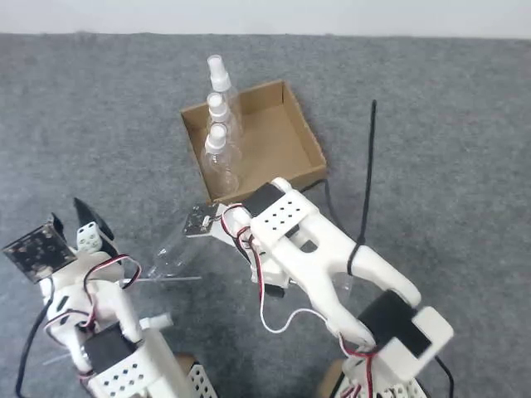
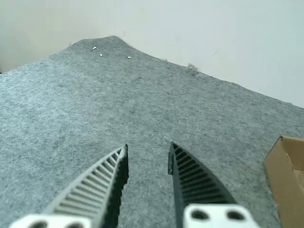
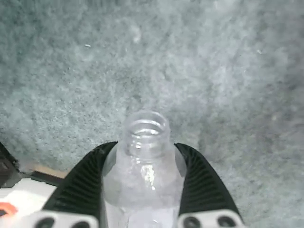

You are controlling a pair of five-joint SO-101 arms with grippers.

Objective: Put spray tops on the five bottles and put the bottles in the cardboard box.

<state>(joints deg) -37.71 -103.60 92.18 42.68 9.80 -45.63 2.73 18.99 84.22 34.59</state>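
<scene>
A clear bottle (image 3: 145, 161) with a bare, open neck is held between the black fingers of my right gripper (image 3: 145, 146), which is shut on its shoulder. From above, that bottle (image 1: 170, 250) is mostly hidden under the right arm; another clear bottle lies on the carpet just in front of the cardboard box (image 1: 286, 141). Three bottles with white spray tops (image 1: 217, 141) stand in a row along one wall inside the box. My left gripper (image 2: 148, 147) is open over bare carpet with nothing between its fingers; in the high view the left gripper (image 1: 70, 211) sits at the near left.
A small white piece that looks like a spray top (image 1: 156, 320) lies beside the left arm's base. A thin black cable (image 1: 367, 166) rises beside the right arm. A corner of the box (image 2: 287, 175) shows past the left gripper. Grey carpet (image 1: 431, 124) covers the table.
</scene>
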